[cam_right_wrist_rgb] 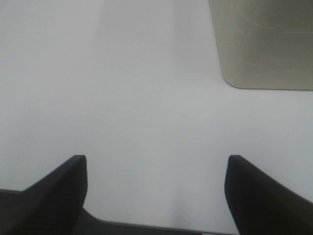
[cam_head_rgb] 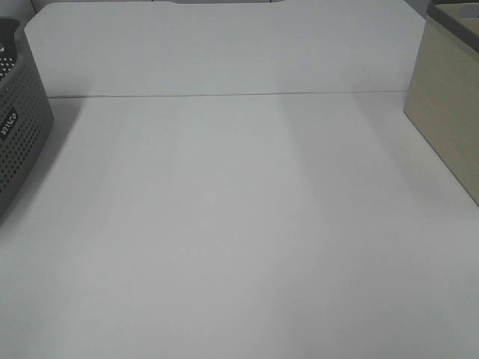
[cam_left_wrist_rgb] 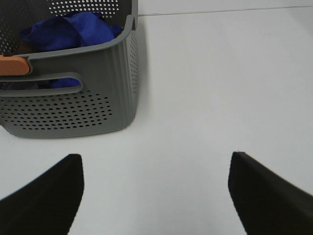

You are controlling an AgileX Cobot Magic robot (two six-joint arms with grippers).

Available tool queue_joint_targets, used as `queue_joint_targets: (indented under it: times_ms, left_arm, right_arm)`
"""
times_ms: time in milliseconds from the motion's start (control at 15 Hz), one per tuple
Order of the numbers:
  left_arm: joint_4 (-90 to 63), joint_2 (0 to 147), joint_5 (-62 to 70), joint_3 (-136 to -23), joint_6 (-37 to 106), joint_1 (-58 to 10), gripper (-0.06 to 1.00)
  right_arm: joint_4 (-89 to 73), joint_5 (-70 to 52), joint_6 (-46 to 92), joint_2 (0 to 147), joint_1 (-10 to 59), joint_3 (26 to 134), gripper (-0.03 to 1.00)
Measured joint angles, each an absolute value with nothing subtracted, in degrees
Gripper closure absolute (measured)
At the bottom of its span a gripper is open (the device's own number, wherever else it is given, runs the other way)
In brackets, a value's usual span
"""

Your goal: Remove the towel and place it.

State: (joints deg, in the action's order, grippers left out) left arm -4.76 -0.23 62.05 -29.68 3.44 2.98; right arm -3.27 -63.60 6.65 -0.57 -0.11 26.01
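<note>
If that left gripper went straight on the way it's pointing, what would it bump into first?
Probably only the bare white table. The left gripper, jaws open, aims past the grey basket holding the blue towel, which stands off to one side, though depth is hard to judge.

- only writing I can spot is a short strip of white lettering [cam_head_rgb: 7, 124] on the outer side wall of the grey perforated basket [cam_head_rgb: 26, 149], way over at the left edge of the high view
- it's turned sideways, running up the wall
- looks like one brand-type word, just a handful of letters, but it's too blurry and small to actually read, so nothing legible here
</note>
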Motion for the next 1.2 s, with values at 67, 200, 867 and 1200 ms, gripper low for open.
queue_joint_targets:
  times_ms: [67, 200, 867, 1200]
  left_arm:
    - [-4.8, -0.2, 62.1, -29.7, 3.4, 3.0, 0.17]
    - [-4.6, -0.2, 62.1, -29.7, 3.2, 3.0, 0.03]
    - [-3.1, -0.2, 62.1, -29.7, 1.4, 3.0, -0.04]
    - [-3.0, -0.2, 62.1, -29.7, 1.3, 3.0, -0.04]
  right_arm:
    - [-3.3, -63.6, 6.6, -0.6, -0.1, 26.0, 0.2]
    - [-3.3, -63.6, 6.6, -0.6, -0.1, 26.0, 0.2]
    - [-3.3, -63.6, 6.6, -0.6, -0.1, 26.0, 0.2]
    - [-3.3, -63.6, 6.6, -0.6, -0.1, 26.0, 0.2]
